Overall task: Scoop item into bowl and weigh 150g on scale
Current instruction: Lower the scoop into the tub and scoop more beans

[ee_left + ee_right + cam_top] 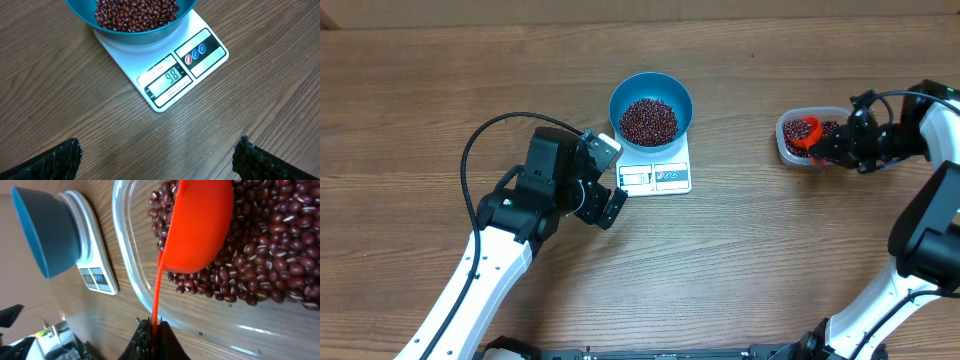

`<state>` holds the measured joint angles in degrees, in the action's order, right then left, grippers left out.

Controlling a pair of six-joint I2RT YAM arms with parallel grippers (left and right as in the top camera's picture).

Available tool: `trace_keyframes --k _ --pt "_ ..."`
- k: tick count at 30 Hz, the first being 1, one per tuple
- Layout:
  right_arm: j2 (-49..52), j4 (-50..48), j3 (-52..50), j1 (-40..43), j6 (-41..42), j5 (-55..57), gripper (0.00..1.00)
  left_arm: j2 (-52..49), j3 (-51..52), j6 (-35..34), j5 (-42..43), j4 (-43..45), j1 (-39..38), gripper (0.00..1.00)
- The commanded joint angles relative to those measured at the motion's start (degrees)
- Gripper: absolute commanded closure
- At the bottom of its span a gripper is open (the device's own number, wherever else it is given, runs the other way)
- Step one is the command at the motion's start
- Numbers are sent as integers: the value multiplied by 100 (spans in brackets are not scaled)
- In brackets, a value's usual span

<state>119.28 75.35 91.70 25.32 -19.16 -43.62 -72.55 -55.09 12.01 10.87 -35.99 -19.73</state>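
The red scoop [200, 225], clamped in the right tool [152, 332], lies among beans [280, 255] in the clear tub [125, 265]. The scale [205, 62] under the blue bowl [145, 37] shows 98, so carrying a full scoop there comes next; the left tool [159, 150] gapes empty.

Bare table [75, 100] lies open between the left gripper's [157, 162] wide-set fingers and straight ahead of them, until the scale [165, 75] and the bowl [135, 30] on top of it block the way. Just ahead of the right gripper [152, 342], which is pinched on a red scoop [200, 230], the clear tub [125, 255] bars passage with its wall. Open wood runs beyond it to the scale.
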Motion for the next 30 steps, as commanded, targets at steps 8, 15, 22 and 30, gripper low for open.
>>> trace_keyframes --k 8,15,22,30 --pt "33 361 -37 313 -787 -916 96 -31 20 -66 -37 4 22 0" --pt "33 730 -37 588 -1287 -1320 96 -31 20 -66 -37 4 20 1" --pt "33 1123 -37 734 -1871 -1777 96 -31 20 -66 -39 4 20 0" --pt "33 1888 -37 693 -2850 -2455 96 -31 20 -66 -37 4 20 0"
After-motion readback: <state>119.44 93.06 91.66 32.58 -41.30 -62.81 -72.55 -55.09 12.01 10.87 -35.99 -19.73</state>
